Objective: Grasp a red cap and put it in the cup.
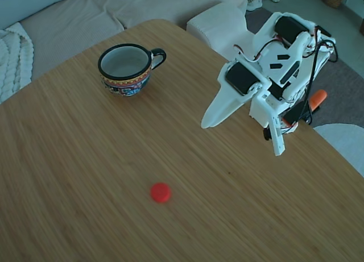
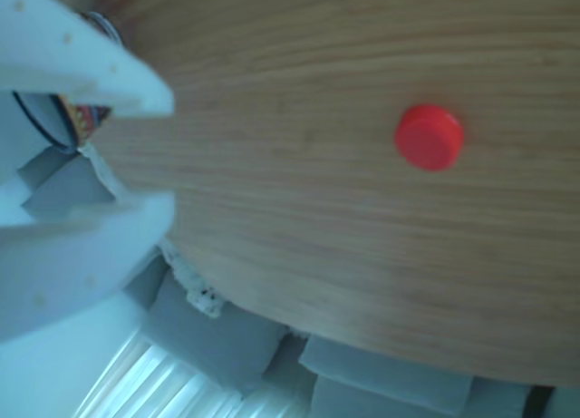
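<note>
We are looking down in the fixed view at a wooden surface (image 1: 85, 159) where the red cap (image 1: 160, 192) is lying flat by itself, toward the near edge and well apart from everything else. The cup (image 1: 126, 69) is standing upright toward the far left, its white inside showing and its black handle pointing right. Our white arm is hanging above the right side of the surface, and its gripper (image 1: 242, 134) is holding nothing, its two fingers slightly open and well apart from the cap and the cup. In the other view we are seeing the gripper (image 2: 163, 150) at the left edge, blurred, with a clear gap between the fingers, the red cap (image 2: 429, 137) lying on bare wood to the right, and a sliver of the cup (image 2: 63, 119) peeking between the fingers. A pale sofa (image 1: 85, 17) is sitting beyond the surface.
</note>
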`<state>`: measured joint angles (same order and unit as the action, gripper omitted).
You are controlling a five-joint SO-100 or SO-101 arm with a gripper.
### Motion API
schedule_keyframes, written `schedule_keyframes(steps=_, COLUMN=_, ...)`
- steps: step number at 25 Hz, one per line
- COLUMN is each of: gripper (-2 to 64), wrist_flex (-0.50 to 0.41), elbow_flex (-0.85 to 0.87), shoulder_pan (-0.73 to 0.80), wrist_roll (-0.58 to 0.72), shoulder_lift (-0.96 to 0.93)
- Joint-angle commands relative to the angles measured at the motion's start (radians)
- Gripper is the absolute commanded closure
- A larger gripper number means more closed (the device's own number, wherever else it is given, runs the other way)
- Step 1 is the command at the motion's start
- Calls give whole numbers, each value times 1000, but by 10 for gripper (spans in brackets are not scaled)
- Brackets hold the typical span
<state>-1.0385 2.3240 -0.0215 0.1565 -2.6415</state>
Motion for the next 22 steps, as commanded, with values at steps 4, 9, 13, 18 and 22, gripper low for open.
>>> schedule_keyframes(steps=4, gripper=507, wrist_flex=-72, elbow_flex=-229, shoulder_pan=-3, wrist_roll=-5, shoulder_lift=91)
schedule_keyframes(steps=9, gripper=507, wrist_flex=-78, elbow_flex=-362, shoulder_pan=-3, wrist_roll=-5, shoulder_lift=348)
schedule_keyframes(steps=13, gripper=506, wrist_flex=-84, elbow_flex=-468, shoulder_pan=-3, wrist_roll=-5, shoulder_lift=554)
schedule_keyframes(steps=18, gripper=474, wrist_flex=-109, elbow_flex=-568, shoulder_pan=-3, wrist_roll=-3, shoulder_lift=779)
schedule_keyframes(steps=22, gripper=371, wrist_flex=-114, elbow_flex=-621, shoulder_pan=-5, wrist_roll=-3, shoulder_lift=904)
